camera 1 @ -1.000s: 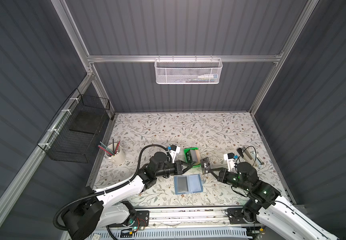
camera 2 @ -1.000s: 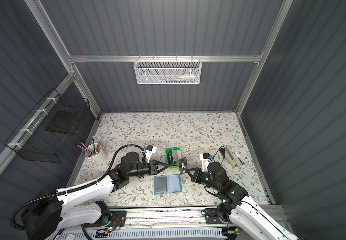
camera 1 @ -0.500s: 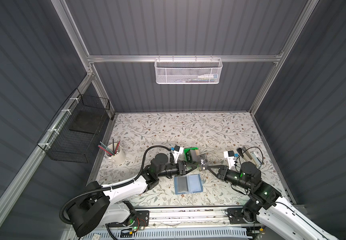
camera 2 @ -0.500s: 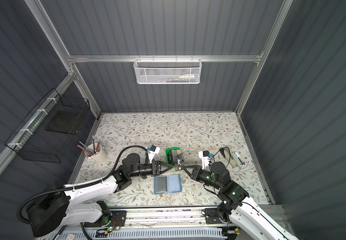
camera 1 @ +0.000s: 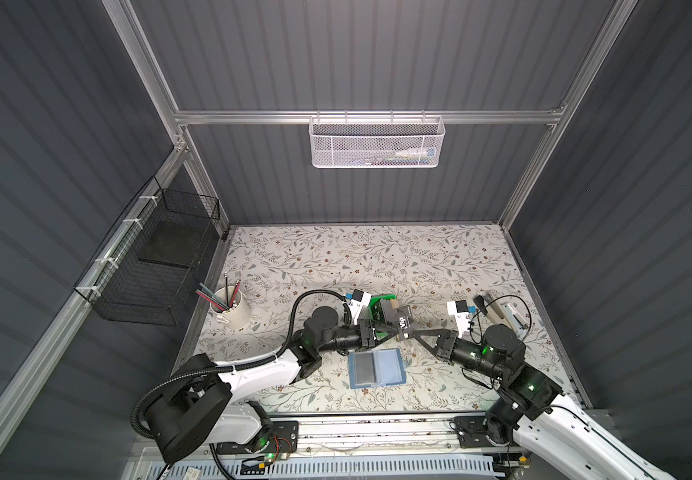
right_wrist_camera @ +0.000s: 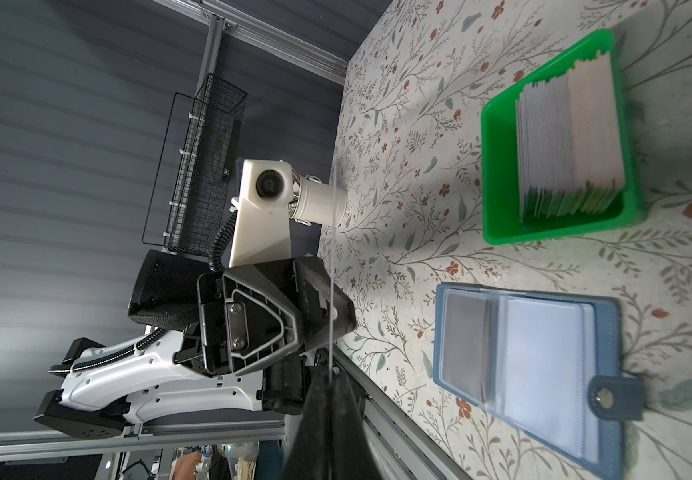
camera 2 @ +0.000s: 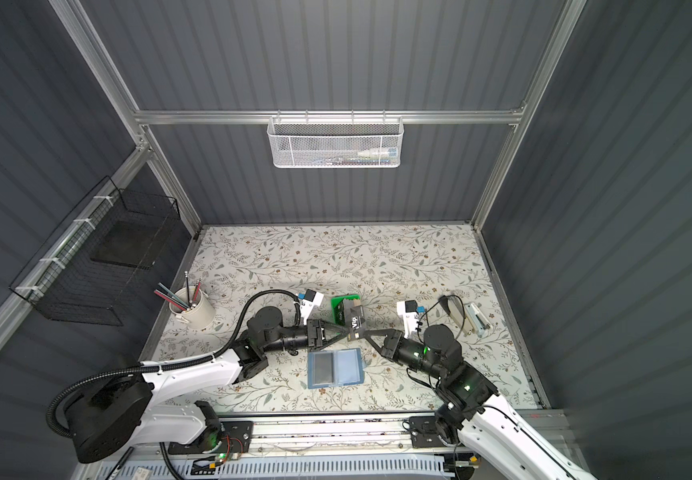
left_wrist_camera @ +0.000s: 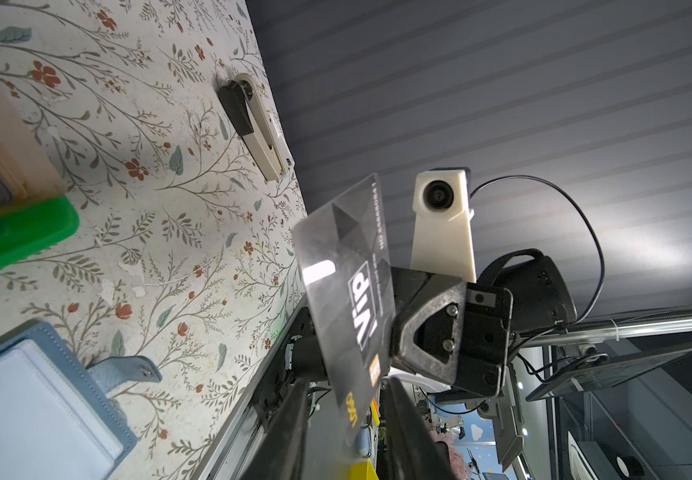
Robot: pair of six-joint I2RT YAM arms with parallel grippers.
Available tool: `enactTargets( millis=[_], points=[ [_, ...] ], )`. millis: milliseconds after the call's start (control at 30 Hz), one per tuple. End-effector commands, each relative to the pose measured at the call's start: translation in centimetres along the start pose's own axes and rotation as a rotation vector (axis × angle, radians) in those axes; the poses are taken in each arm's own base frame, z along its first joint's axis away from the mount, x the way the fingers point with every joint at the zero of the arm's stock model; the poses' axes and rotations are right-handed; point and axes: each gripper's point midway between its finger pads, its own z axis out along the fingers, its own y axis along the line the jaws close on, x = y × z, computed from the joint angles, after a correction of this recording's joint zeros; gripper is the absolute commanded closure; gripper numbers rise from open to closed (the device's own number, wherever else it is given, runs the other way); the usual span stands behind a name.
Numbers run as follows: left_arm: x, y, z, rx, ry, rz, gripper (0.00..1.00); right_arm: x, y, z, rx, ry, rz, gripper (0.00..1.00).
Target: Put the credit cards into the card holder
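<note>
A dark credit card [camera 1: 405,322] with white "Vip" lettering hangs in the air above the table, and my right gripper [camera 1: 414,332] is shut on one edge of it. My left gripper [camera 1: 390,332] faces it from the other side, open, its two fingers straddling the card's [left_wrist_camera: 348,291] free end with gaps on both sides. In the right wrist view the card [right_wrist_camera: 331,266] shows edge-on as a thin line. Just in front of both grippers the blue card holder [camera 1: 375,368] lies open and flat, with a grey card in its left sleeve. More credit cards [right_wrist_camera: 568,141] stand stacked in the green tray [right_wrist_camera: 498,166].
A white cup of pencils [camera 1: 231,309] stands at the left. A stapler [camera 1: 489,309] and a second small tool lie at the right, near the wall. A black wire basket [camera 1: 157,266] hangs on the left wall and a white mesh basket [camera 1: 377,143] on the back wall.
The two grippers have closed in on each other above the card holder. The right one brought the dark card leftward, and its free end now lies between the left fingers.
</note>
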Motion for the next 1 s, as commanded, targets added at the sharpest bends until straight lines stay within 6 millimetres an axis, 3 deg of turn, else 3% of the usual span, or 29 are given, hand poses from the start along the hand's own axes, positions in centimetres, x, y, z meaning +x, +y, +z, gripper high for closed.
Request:
enactTargets(
  millis=[0, 500, 967],
  points=[
    [-0.5, -2.2, 0.7, 0.078, 0.002, 0.031, 0.69, 0.1, 0.1, 0.2, -0.022, 0.003, 0.009, 1.00],
    [-0.6, -2.9, 1.2, 0.121, -0.015, 0.025, 0.75, -0.7, -2.5, -0.1, 0.027, -0.099, 0.093, 1.00],
    [-1.0, -2.5, 1.5, 0.102, -0.061, 0.021, 0.82, -1.1, -2.9, -0.3, 0.030, -0.131, 0.116, 1.00]
  ],
)
